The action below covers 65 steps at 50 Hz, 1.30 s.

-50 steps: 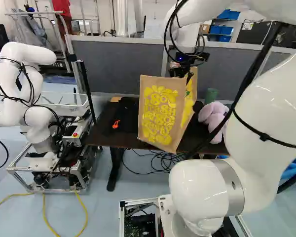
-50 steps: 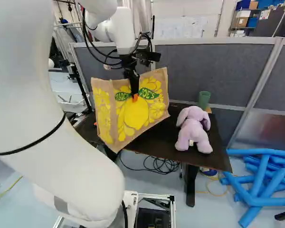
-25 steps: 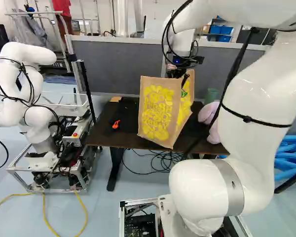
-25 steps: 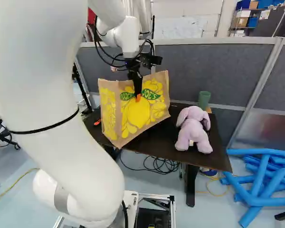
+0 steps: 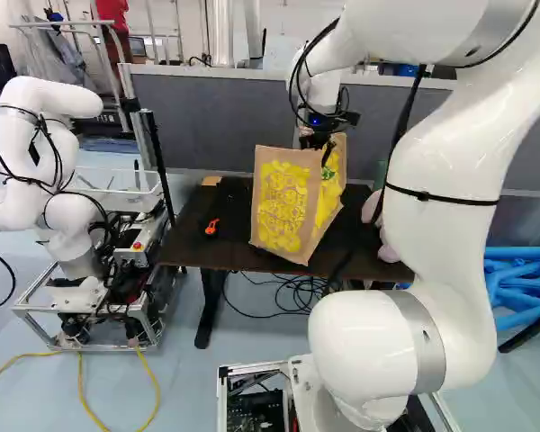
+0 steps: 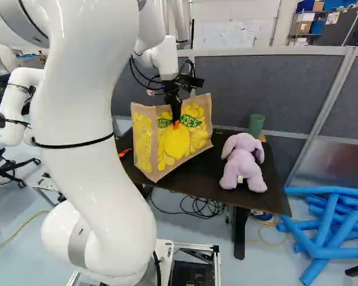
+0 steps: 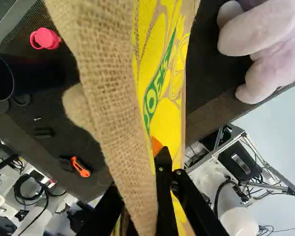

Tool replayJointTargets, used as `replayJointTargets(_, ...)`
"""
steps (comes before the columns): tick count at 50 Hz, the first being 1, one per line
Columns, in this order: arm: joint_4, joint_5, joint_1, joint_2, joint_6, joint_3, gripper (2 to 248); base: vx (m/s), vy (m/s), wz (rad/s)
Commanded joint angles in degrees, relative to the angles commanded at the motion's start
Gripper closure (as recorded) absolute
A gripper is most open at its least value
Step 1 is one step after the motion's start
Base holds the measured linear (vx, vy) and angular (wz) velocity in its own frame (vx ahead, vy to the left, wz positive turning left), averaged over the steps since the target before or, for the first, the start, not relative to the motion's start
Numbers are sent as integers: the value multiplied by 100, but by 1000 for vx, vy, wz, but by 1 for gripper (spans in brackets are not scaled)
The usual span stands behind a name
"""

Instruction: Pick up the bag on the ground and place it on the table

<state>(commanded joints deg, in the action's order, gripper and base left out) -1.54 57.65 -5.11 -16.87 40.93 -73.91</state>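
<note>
In the right base view my gripper [image 6: 176, 123] is shut on the upper edge of the tan and yellow bag [image 6: 178, 140]. The bag hangs upright, its lower part in front of the dark table [image 6: 268, 202]; whether its bottom touches the top cannot be told. At the middle of the left base view the bag [image 5: 282, 207] shows its side panel, near the table's front edge. In the wrist view burlap runs between the fingers of the gripper [image 7: 146, 164], one finger with its orange pad against the printed face, the other mostly hidden behind the cloth.
A lilac plush toy [image 6: 243, 161] and a green cup [image 6: 256, 124] stand on the table right of the bag. An orange-handled tool [image 5: 211, 227] lies to its left. Grey partitions [image 6: 262, 89] rise behind. Another robot [image 5: 45, 171] stands at the left, blue tubes [image 6: 334, 220] at the right.
The arm has moved, carrying the held bag a little farther from the base. In the right base view the bag has shifted slightly rightward and swung straighter. The base has stayed still.
</note>
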Motion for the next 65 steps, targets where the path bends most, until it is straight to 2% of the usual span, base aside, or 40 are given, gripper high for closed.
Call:
replayJointTargets(15,0,-122,12,-381,0,-215,229,0,0,0)
replayJointTargets(41,0,-123,12,-420,0,-235,224,0,0,0)
replayJointTargets(42,0,-123,12,-420,0,-235,195,0,0,0)
replayJointTargets(47,0,-123,12,-420,0,-235,195,0,0,0)
replayJointTargets(48,0,-123,12,-420,0,-235,161,0,0,0)
replayJointTargets(52,0,-123,12,-420,0,-235,161,0,0,0)
replayJointTargets(53,0,-123,12,-420,0,-235,127,0,0,0)
replayJointTargets(57,0,-123,12,-420,0,-235,127,0,0,0)
replayJointTargets(58,0,-123,12,-420,0,-235,92,0,0,0)
replayJointTargets(62,0,-123,12,-420,0,-235,92,0,0,0)
replayJointTargets(63,0,-123,12,-420,0,-235,55,0,0,0)
replayJointTargets(65,0,-123,12,-420,0,-235,55,0,0,0)
